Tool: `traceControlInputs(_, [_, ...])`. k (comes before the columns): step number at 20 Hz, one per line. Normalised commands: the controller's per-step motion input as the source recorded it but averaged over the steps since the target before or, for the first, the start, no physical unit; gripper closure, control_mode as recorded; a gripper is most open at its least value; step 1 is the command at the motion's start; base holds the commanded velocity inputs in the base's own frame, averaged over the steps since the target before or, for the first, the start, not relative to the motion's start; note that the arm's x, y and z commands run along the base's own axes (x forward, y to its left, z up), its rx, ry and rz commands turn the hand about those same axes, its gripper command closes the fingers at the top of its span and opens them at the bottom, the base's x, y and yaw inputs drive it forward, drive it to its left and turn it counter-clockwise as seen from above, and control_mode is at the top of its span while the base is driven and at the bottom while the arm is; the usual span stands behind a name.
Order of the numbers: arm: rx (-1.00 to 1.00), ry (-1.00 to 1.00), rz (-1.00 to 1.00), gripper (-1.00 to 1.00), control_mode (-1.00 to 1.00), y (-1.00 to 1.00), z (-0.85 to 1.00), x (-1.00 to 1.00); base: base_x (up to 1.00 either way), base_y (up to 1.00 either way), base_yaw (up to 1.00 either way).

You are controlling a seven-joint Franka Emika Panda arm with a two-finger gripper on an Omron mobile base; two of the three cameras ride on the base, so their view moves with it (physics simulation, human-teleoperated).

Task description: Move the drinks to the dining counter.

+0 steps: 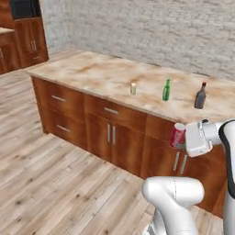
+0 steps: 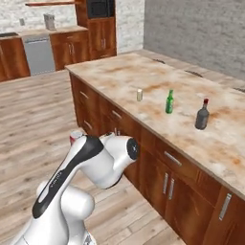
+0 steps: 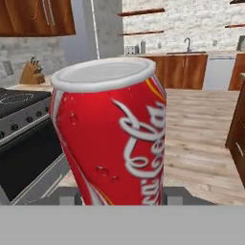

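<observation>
I have the can [image 1: 177, 134] clamped upright in the gripper [image 1: 182, 137], held higher than the countertop, in front of the cabinet doors. The countertop lies below and beyond it, so it can go forward without rising first.

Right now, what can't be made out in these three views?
- Finger pads on the red can: hand view, the can hides them.
- Gripper: left base view, fingers behind the can; right base view, arm covers it.
- Small pale item on the dining counter: too small to identify.
</observation>
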Motion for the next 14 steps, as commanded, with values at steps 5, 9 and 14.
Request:
traceControlInputs(5, [0.0, 0.0, 0.0, 1.0, 1.0, 0.0, 0.0, 0.0, 0.78, -0.33, -0.58])
traceControlInputs(9, [0.0, 0.0, 0.0, 1.0, 1.0, 0.0, 0.0, 0.0, 0.28, -0.67, -0.71])
traceControlInputs(14, [0.0, 0.0, 0.0, 1.0, 1.0, 0.0, 0.0, 0.0, 0.24, -0.32, -0.74])
